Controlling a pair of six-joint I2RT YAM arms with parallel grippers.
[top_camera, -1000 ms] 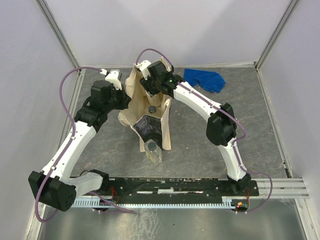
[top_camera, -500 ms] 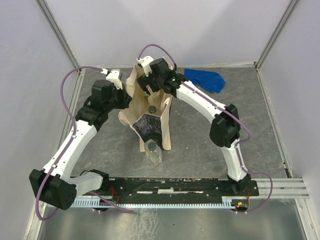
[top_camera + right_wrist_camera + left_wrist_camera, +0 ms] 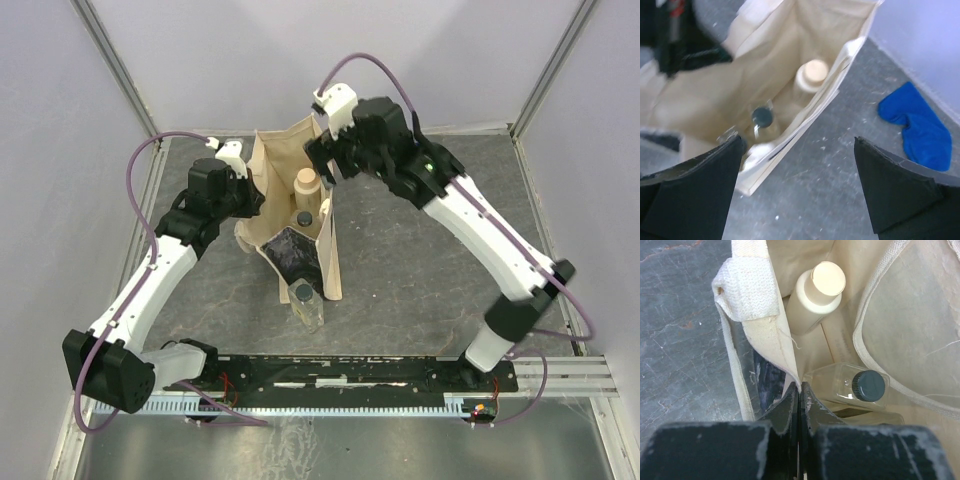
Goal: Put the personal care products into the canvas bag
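The beige canvas bag [image 3: 285, 175] stands open mid-table, a black patch on its near face. Inside it a cream bottle [image 3: 307, 183] stands beside a clear dark-capped bottle [image 3: 303, 217]; the left wrist view shows both, the cream bottle [image 3: 817, 295] and the clear bottle [image 3: 860, 387]. Another clear bottle [image 3: 306, 303] stands on the table before the bag. My left gripper [image 3: 800, 390] is shut on the bag's left rim [image 3: 755, 300]. My right gripper [image 3: 797, 145] hangs open and empty above the bag's right edge [image 3: 840, 85], looking down on the cream bottle [image 3: 812, 75].
A blue cloth [image 3: 917, 127] lies on the grey table to the back right; the right arm hides it in the top view. Grey walls close in the table on three sides. The arm bases and a rail run along the near edge.
My right gripper opened and lifted up and to the right out of the bag. The cream bottle now stands inside it. The left arm has kept its hold on the rim.
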